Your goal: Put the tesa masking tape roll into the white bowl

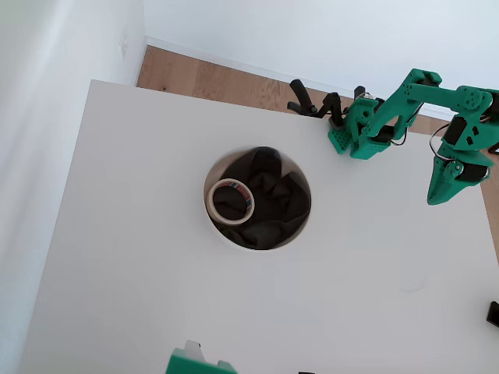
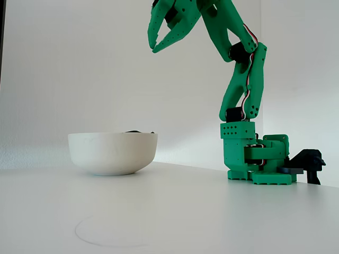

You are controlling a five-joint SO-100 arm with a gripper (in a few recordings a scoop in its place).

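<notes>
The tesa masking tape roll [image 1: 211, 202] lies flat inside the white bowl [image 1: 221, 237], on the left part of its dark cloth lining, with the red-and-blue label showing on the inner core. In the fixed view the bowl [image 2: 113, 153] stands on the white table and its wall hides the roll. My green gripper [image 1: 433, 199] hangs far to the right of the bowl in the overhead view. From the side the gripper [image 2: 153, 48] is raised high above the table, its fingertips touching, with nothing between them.
The arm's green base [image 2: 249, 164] is clamped at the table's far edge, with black clamp parts [image 1: 312, 104] beside it. A small black object [image 1: 493, 313] sits at the right table edge. The white table [image 1: 132, 257] is bare close around the bowl.
</notes>
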